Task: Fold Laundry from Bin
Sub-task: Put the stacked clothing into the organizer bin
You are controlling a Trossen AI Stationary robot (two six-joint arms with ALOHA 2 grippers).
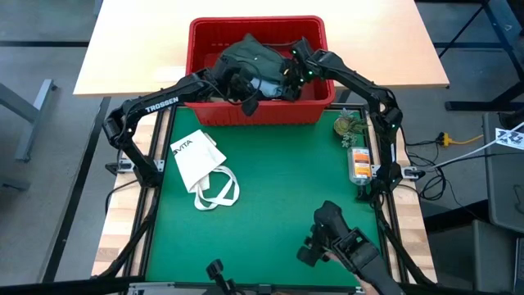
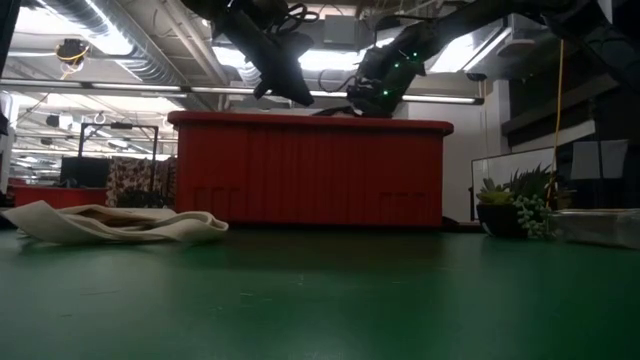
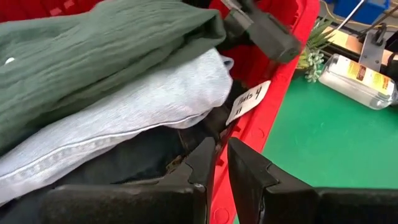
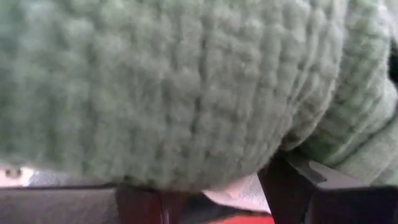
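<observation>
The red bin (image 1: 260, 113) stands at the table's far edge, heaped with laundry. A dark olive-green piece (image 1: 254, 56) lies on top, over light blue jeans (image 3: 124, 118) and a dark garment (image 3: 124, 165). My left gripper (image 3: 219, 155) hovers over the bin's near side, above the rim. Only a narrow gap shows between its fingers, and nothing is in it. My right gripper (image 4: 214, 193) reaches in from the bin's right side, slanting down. Its fingers are wide apart, with the green piece (image 4: 186, 81) bulging between them. My right gripper has a bulge of the dark olive-green piece (image 4: 205, 174) between its wide-apart fingers, coming at it slanting down from the bin's right side. The cloth reaches the fingers' inner sides; I cannot tell if they clamp it. The piece rests on the heap.
A white tote bag (image 1: 201, 164) with looped straps lies on the green mat's left half. A small plant (image 1: 348, 127) and a bottle (image 1: 360, 164) sit along the right edge. A dark hand-held controller arm is at the near right. A paper tag (image 3: 249, 99) hangs inside the bin's wall.
</observation>
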